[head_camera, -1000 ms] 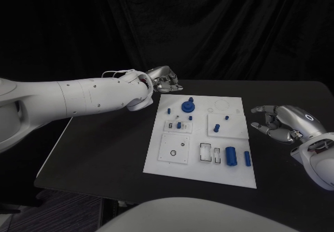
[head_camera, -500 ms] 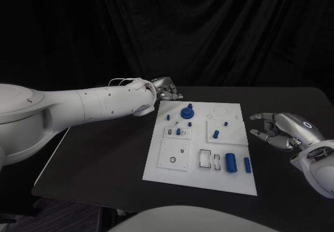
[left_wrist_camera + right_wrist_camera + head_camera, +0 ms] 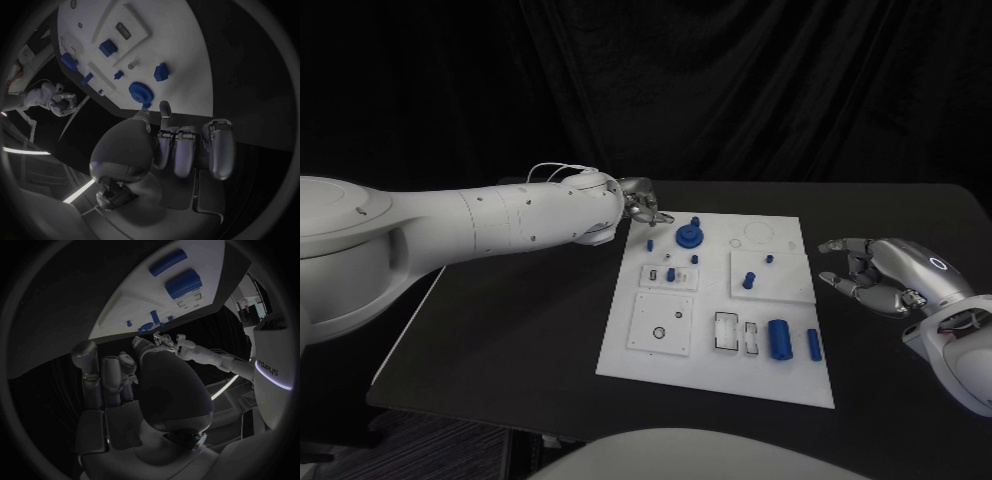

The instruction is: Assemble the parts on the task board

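Lying flat in the middle of the black worktop [image 3: 516, 330]: the white task board [image 3: 718, 360], long side running away from the robot. Standing near the board's far left corner, a round blue knob part [image 3: 689, 236], with a small blue peg [image 3: 649, 243] just to its left and another tiny blue piece [image 3: 694, 258] just nearer. Seated in a small raised white plate below the knob, a short blue block [image 3: 671, 273]. On the square plate to the right of that, an upright blue pin [image 3: 749, 280] and a smaller blue stud [image 3: 767, 260]. At the board's near right, two blue cylinders lying side by side, the thick one [image 3: 779, 335] and the thin one [image 3: 812, 342], close but apart. Reaching in over the board's far left corner, the left hand [image 3: 643, 203], empty, most fingers curled in, thumb and forefinger tips close together (wrist view: fingertips [image 3: 164, 107] just short of the blue knob, touching nothing that can be made out). Resting off the board's right edge, beside the square plate, the right hand [image 3: 884, 270], also empty, fingers loosely curled yet apart, palm turned toward the board, clear of its edge.
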{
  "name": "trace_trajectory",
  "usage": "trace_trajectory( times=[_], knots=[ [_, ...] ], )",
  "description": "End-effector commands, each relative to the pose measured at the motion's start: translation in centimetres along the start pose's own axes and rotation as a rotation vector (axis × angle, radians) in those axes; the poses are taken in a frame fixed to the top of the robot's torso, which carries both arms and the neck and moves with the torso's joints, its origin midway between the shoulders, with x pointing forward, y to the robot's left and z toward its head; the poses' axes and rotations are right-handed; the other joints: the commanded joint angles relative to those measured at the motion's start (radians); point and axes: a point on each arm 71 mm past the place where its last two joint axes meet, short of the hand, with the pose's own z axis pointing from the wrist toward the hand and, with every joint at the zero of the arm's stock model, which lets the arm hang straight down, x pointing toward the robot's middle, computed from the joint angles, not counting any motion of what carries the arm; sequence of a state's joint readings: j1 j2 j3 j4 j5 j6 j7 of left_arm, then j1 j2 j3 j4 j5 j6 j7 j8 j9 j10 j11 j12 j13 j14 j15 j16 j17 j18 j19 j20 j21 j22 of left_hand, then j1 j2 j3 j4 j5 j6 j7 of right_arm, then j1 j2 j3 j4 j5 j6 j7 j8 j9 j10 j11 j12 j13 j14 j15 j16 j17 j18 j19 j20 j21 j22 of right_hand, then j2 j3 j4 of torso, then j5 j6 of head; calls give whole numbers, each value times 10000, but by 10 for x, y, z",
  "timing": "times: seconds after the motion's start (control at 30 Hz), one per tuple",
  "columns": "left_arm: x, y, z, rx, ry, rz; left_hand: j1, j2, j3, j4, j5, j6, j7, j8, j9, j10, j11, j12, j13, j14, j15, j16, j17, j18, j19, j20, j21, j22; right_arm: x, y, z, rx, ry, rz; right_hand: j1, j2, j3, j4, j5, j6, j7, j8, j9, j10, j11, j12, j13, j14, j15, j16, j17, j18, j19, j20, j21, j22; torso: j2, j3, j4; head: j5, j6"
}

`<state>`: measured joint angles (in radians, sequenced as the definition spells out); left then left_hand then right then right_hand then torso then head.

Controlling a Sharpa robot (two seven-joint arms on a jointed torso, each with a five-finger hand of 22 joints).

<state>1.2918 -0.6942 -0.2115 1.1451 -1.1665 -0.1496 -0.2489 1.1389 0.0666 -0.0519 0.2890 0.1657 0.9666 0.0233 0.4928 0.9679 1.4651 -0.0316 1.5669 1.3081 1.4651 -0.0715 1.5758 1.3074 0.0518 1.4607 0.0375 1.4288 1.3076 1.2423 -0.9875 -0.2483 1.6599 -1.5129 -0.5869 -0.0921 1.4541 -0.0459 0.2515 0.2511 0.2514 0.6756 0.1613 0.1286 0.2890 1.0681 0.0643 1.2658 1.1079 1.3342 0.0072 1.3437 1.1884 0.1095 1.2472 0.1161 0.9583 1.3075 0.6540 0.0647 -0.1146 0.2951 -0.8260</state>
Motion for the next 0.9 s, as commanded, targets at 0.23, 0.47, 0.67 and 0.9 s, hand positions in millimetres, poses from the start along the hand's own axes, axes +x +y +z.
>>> trace_trajectory(
  times=[0.23, 0.47, 0.67, 0.9],
  knots=[
    [7, 5, -3, -661, 854, 401, -111, -24, -204, -20, 335, 148, -24, -107, 176, 1057, -117, 39, 2627, 1057, -128, -50, 2634, -138, 125, -56, 83, 2131, 0, 0, -1, -28, -80, 8, 101, 54, 80, 12, 135, 72, -7, -33, -30, 9, 38, -17, 4, 33, 0, 15, 7, 148, 77, 0, -27, 966, 16, 6, -3, -1, -40],
    [8, 7, -4, -772, 932, 422, 188, -15, -278, -75, 731, 165, -57, -71, 541, 1057, -147, 39, 2627, 1057, -159, -50, 2634, -121, 82, -95, 11, 2105, 0, -1, -1, -5, -31, 3, 132, 56, 141, 9, 304, 93, -4, -49, -77, -6, 38, -20, -8, 34, -1, 17, 8, 150, 82, -2, -51, 968, 3, 29, -27, 5, -102],
    [10, 6, -5, -781, 1068, 454, 195, -16, -320, -49, 742, 156, -59, -23, 683, 1057, -150, 39, 2627, 1057, -163, -50, 2634, -111, 56, -99, -25, 2093, 1, -1, -1, 11, -5, 1, 137, 59, 156, 10, 345, 100, -4, -51, -86, -10, 39, -21, -11, 31, -1, 14, 3, 149, 85, -2, -52, 970, -2, 41, -27, 5, -125],
    [12, 5, -8, -792, 1221, 482, 184, -8, -339, -33, 746, 151, -60, -9, 735, 1057, -150, 39, 2627, 1057, -163, -50, 2634, -106, 41, -100, -47, 2085, 1, -1, -1, 23, 9, -2, 141, 61, 168, 10, 374, 109, -4, -51, -93, -17, 39, -25, -18, 30, -1, 13, 1, 150, 84, -2, -59, 969, -4, 35, -25, 4, -153]
  ],
)
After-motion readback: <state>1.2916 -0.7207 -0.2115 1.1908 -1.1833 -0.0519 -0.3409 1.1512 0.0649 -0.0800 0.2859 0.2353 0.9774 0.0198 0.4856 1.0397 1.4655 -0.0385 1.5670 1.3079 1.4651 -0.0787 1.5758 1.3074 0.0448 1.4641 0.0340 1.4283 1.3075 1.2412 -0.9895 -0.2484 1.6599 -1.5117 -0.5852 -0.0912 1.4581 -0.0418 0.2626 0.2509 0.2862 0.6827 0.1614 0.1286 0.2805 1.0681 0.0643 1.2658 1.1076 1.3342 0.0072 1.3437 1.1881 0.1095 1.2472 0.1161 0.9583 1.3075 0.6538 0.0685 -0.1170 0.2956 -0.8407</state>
